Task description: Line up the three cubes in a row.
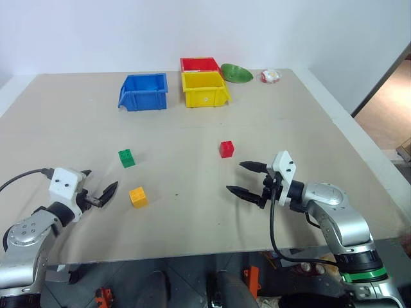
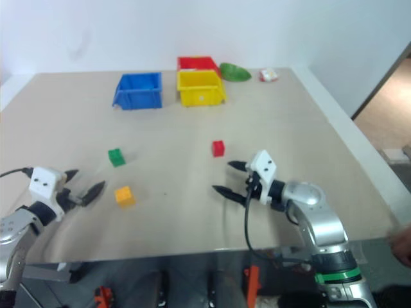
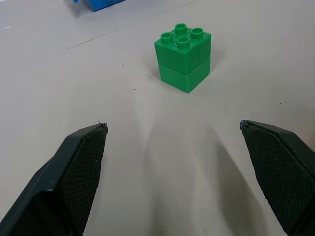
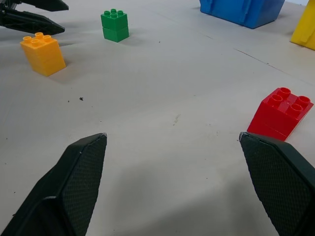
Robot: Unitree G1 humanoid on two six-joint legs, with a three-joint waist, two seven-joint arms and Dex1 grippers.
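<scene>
Three small studded plastic cubes sit scattered on a pale beige table (image 1: pixel 192 212), not yet in any row, and neither end effector holds anything. The left end effector (image 1: pixel 97 189) hovers low over the near left part of the table with its two black fingers spread wide and empty. The small yellow studded plastic cube (image 1: pixel 138 196) lies just beside it, toward the table's middle, apart from the fingertips. The small green studded plastic cube (image 1: pixel 126 158) sits a little farther out, ahead of this end effector; the left wrist view shows it straight down the line of the open fingers, standing upright with its studs up and turned slightly so one corner faces the fingers. The right end effector (image 1: pixel 243 178) hovers near the middle of the table, also wide open and empty, pointing across toward the robot's left. The small red studded plastic cube (image 1: pixel 227 149) rests just beyond its farther finger, close but not touching, and in the right wrist view it sits to one side of the open gap, not centred in it. Judging by this, the left arm is the nearer one for green and yellow, and the right arm for red. The cubes have no long axis, so the approach turns mainly on squaring the fingers to flat faces. Three large plastic storage bins (image 1: pixel 204 89) stand close together, at the far edge.
</scene>
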